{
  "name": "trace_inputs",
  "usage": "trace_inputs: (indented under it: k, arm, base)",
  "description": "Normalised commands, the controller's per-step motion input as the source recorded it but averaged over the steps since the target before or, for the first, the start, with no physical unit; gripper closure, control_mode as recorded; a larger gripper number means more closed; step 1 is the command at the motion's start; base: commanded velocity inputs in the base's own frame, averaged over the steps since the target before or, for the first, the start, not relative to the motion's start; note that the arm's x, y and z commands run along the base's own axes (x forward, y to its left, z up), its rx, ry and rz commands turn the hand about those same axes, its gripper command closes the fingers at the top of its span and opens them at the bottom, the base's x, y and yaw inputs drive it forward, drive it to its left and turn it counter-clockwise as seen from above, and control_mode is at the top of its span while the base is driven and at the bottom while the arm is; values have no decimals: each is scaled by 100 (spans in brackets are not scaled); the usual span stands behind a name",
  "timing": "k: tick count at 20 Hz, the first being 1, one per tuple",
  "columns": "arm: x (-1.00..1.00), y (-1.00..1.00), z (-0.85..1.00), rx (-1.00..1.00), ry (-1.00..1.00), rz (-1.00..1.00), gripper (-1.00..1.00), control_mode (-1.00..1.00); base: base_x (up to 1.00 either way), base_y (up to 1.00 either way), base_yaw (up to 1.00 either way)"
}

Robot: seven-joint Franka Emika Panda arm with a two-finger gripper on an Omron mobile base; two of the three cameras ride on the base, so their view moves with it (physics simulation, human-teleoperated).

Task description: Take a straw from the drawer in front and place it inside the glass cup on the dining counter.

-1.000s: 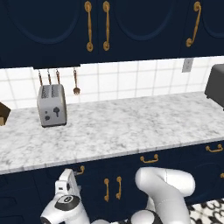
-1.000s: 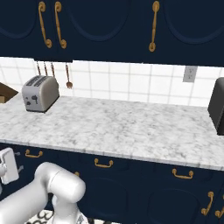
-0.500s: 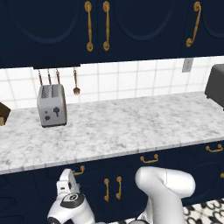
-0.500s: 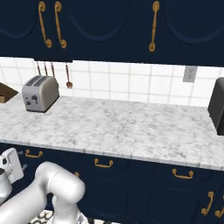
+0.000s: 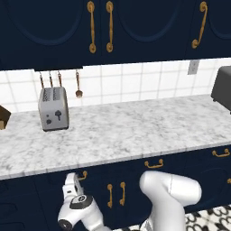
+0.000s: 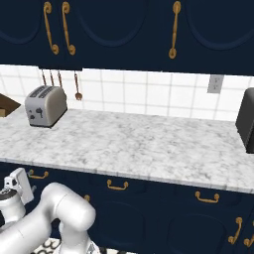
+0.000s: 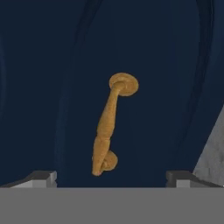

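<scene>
A: We have the gripper (image 7: 111,177) low, under the edge of the worktop (image 5: 135,131), facing the navy drawer (image 7: 144,65). Why so low?

B: Because the brass pull (image 7: 111,127) sits on the drawer front just below the marble. In the hand view we look straight at it; it runs nearly top to bottom there, so the hand is rolled and the fingers can straddle it across its thin side.

A: State of the hand?

B: Spread wide. The two fingertips (image 7: 39,178) stand far apart at the bottom of the hand view, with nothing between them. We hold nothing.

A: Where is the pull relative to the fingers?

B: Ahead of them, between their lines and a little nearer the left one. Its lower end comes down close to the tips, but we judge it not yet touched.

A: And the straw?

B: Not visible. We take it to be inside the shut drawer; the front looks flush with its neighbours.

A: From the base?

B: In the left base view the hand (image 5: 72,189) sits beside a small pull (image 5: 82,175) under the counter edge, left of the two long door handles (image 5: 115,195). The toaster (image 5: 53,108) stands on top, well apart.

A: Next, in our judgement?

B: Ease forward, close on the pull, draw the drawer out.
</scene>
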Motion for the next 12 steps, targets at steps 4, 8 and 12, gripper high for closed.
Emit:
trace_inputs:
  k: [4,8,12]
  arm:
    - [29,0,-16,0,6,0,-100,-100]
    - [19,2,-22,0,2,0,-100,-100]
    - [17,13,-29,0,1,0,-100,-100]
  base:
    - [0,0,0]
    - [0,0,0]
    - [0,0,0]
